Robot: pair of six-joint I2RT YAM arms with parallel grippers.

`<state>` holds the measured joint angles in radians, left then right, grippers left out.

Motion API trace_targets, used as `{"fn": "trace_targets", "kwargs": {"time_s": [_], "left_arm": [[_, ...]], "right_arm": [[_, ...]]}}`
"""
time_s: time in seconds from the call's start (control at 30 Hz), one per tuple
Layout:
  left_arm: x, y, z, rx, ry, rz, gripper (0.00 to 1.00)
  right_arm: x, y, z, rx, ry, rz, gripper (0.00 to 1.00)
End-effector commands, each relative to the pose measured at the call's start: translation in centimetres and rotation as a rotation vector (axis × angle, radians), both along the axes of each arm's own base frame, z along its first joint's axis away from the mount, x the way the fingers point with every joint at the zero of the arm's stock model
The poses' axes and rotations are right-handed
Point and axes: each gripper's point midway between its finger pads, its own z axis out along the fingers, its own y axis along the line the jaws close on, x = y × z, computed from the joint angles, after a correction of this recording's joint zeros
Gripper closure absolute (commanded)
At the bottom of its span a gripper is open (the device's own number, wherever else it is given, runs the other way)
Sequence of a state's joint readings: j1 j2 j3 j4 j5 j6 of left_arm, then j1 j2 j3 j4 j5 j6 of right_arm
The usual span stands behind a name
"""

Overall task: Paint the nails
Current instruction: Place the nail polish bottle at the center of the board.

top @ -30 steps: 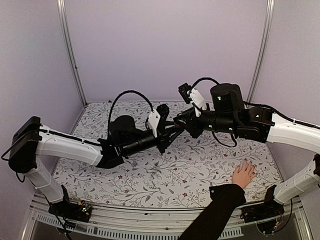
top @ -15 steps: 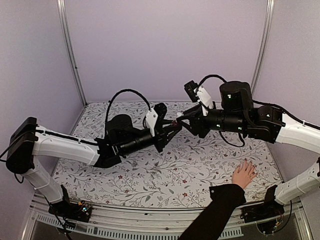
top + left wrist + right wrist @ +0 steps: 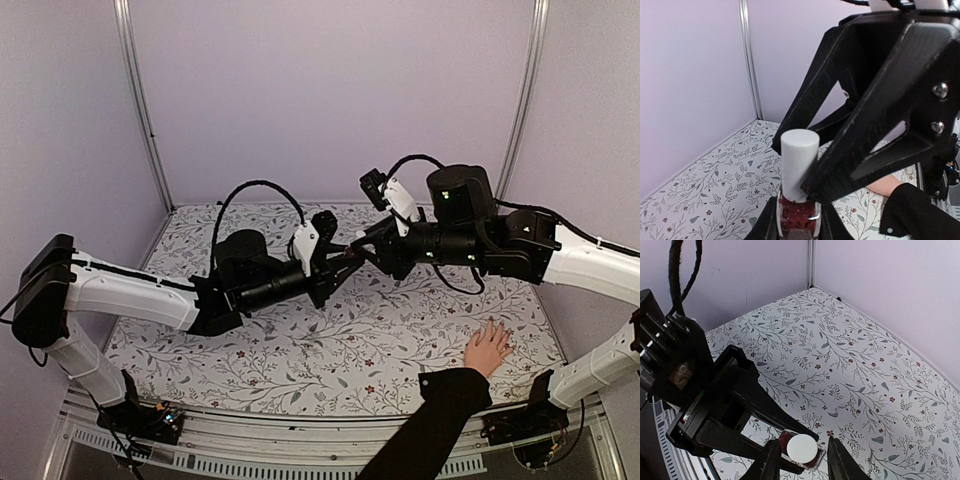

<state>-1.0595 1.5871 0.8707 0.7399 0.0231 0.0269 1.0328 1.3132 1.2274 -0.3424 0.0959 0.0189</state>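
Observation:
My left gripper (image 3: 343,263) is shut on a small dark-red bottle (image 3: 799,219) with a white cap (image 3: 799,160), holding it upright above mid-table. My right gripper (image 3: 364,243) meets it from the right. In the right wrist view its two fingers (image 3: 771,460) straddle the cap (image 3: 802,448) with a gap on each side, so it is open. A light-skinned hand (image 3: 488,348) with a black sleeve (image 3: 430,425) lies flat at the near right. The nails are too small to make out.
A floral cloth (image 3: 300,350) covers the table, and lilac walls with metal corner posts (image 3: 140,100) close it in. The person's forearm crosses the near edge beside the right arm's base (image 3: 530,425).
The right arm shifted a little right at the bottle, then came partly back left. The left arm and the hand have barely moved.

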Motion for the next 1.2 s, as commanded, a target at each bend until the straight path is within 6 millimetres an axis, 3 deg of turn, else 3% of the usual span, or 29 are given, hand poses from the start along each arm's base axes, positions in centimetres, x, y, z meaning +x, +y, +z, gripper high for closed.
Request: {"fn": "trace_targets", "kwargs": {"time_s": [0.0,0.27,0.33,0.43,0.53,0.6,0.63,0.67,0.9,1.17], "left_arm": [[0.1,0.4,1.2,-0.015,-0.034,0.0,1.0],[0.4,0.4,0.5,0.023,-0.055,0.018,1.0],[0.5,0.4,0.4,0.035,-0.054,0.027,1.0],[0.5,0.6,0.3,0.035,-0.047,0.03,0.78],[0.5,1.2,0.5,0.008,-0.035,0.034,0.47],[0.5,1.9,0.7,-0.016,-0.022,0.042,0.35],[0.5,2.3,0.7,-0.024,-0.015,0.046,0.12],[0.5,2.8,0.8,-0.034,-0.009,0.051,0.02],[0.9,7.1,0.9,-0.08,0.066,0.106,0.0],[1.5,10.7,0.4,-0.102,0.103,0.183,0.0]], "right_arm": [[0.4,0.1,1.2,0.014,-0.011,0.003,0.71],[0.5,0.3,1.0,0.019,0.006,0.023,0.98],[0.6,0.1,1.0,0.019,0.005,0.019,1.0],[1.0,-0.2,0.8,0.021,0.006,0.006,1.0],[1.6,-0.7,0.5,0.023,0.006,-0.016,1.0],[2.1,-1.2,0.2,0.032,0.005,-0.035,1.0],[2.5,-1.6,0.1,0.041,0.003,-0.045,1.0],[2.8,-1.8,-0.2,0.049,0.006,-0.051,1.0],[4.7,-2.3,-3.2,0.087,-0.025,-0.09,1.0],[7.0,-0.7,-10.0,0.044,-0.016,-0.114,1.0]]}}
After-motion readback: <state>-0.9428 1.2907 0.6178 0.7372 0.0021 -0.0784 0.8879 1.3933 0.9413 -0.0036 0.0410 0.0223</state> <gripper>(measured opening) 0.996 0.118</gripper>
